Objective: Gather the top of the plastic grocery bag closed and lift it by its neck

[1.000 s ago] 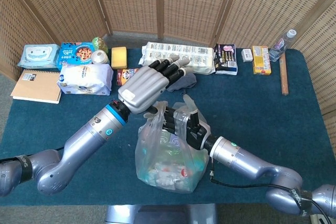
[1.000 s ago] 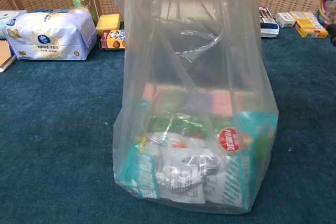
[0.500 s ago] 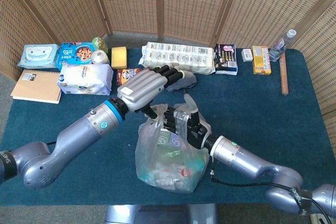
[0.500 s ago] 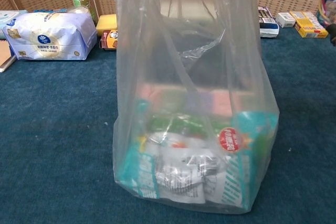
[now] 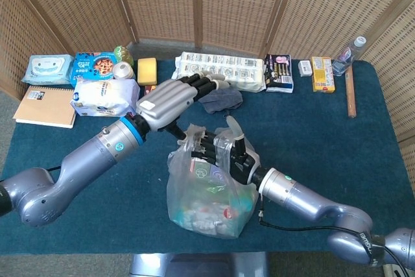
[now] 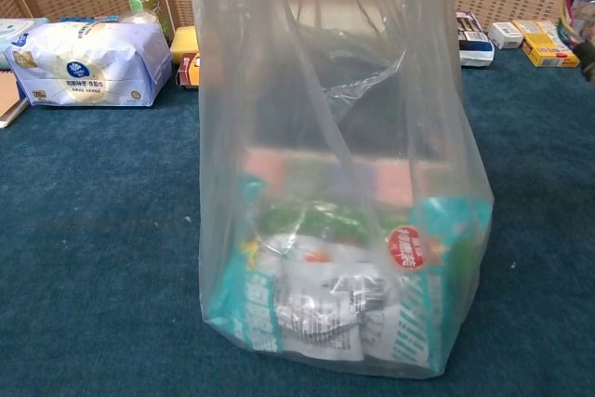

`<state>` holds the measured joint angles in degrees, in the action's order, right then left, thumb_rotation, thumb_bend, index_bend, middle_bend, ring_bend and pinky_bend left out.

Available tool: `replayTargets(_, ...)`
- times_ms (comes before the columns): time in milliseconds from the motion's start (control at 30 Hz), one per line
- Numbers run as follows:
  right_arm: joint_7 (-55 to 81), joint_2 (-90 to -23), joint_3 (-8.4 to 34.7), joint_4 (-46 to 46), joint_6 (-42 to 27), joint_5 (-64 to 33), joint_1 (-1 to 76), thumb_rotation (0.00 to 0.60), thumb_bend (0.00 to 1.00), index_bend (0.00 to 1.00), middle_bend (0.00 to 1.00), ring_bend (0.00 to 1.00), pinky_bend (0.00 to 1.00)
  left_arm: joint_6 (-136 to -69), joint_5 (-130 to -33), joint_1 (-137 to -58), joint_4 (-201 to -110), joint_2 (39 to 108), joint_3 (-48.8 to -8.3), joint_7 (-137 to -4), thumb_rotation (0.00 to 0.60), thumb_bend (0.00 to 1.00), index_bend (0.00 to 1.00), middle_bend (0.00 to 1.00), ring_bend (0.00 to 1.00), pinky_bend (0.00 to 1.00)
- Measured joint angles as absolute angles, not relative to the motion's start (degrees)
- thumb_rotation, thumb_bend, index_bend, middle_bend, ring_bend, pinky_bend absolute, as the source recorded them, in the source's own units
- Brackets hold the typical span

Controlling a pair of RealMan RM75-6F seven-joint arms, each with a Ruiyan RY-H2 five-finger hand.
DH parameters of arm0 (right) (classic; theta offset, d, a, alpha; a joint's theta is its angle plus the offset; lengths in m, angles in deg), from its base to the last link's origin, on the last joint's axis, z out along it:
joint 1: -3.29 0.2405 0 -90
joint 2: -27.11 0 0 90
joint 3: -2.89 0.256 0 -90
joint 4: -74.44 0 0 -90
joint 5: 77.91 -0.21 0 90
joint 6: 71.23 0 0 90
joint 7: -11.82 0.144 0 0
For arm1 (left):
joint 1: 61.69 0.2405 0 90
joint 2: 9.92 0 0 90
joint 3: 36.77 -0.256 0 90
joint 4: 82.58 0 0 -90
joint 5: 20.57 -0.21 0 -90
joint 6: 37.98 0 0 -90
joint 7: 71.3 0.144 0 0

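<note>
arms: glossy silver-grey shells | wrists: blue ring, small green light | left hand (image 5: 170,100): silver back, black fingers | right hand (image 5: 224,155): black | right forearm: thin black cable

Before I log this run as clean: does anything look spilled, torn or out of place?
Nothing stands out. The plastic grocery bag stands upright on the table, its contents inside and no tear showing. The right hand holds its top; the left hand pulls its left top edge outward with the thumb.

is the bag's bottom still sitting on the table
Yes, in the chest view the plastic bag rests with its base on the blue table.
</note>
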<state>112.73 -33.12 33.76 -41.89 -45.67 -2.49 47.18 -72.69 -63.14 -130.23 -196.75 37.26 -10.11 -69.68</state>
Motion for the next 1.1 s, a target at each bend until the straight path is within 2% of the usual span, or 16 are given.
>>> replayTargets(233, 112.6, -33.1, 34.2, -42.2, -45.9, -2.7, 46.7, 0.000, 0.13, 0.23, 0.25, 0.18, 0.11, -87.3, -65.7, -130.3, -197.7, 41.1, -13.0, -60.5, 0.600, 0.00, 0.08, 0.07, 0.00, 0.14)
replayTargets(333, 112.8, -33.1, 34.5, -42.6, -45.9, -2.6, 46.5, 0.000, 0.13, 0.23, 0.25, 0.18, 0.12, -90.4, -66.5, -130.0, -198.2, 42.7, -13.8, -58.9, 0.600, 0.00, 0.08, 0.07, 0.00, 0.14)
replayTargets(667, 112.1, -33.5, 34.8, -42.4, -46.2, -3.3, 46.2, 0.000, 0.13, 0.23, 0.25, 0.18, 0.12, -85.1, -69.4, -129.5, -198.3, 42.0, -14.1, -62.0, 0.600, 0.00, 0.08, 0.07, 0.00, 0.14)
replayTargets(933, 111.4, -33.3, 35.3, -42.6, -46.6, -3.7, 45.7, 0.000, 0.13, 0.23, 0.25, 0.18, 0.12, -77.0, -70.5, -129.3, -198.9, 36.7, -13.8, -65.7, 0.600, 0.00, 0.09, 0.07, 0.00, 0.14)
replayTargets(1100, 111.1, -33.4, 35.6, -42.5, -46.9, -3.9, 45.5, 0.000, 0.13, 0.23, 0.25, 0.18, 0.12, -78.3, -72.9, -127.9, -199.5, 35.9, -13.7, -66.8, 0.600, 0.00, 0.08, 0.07, 0.00, 0.14)
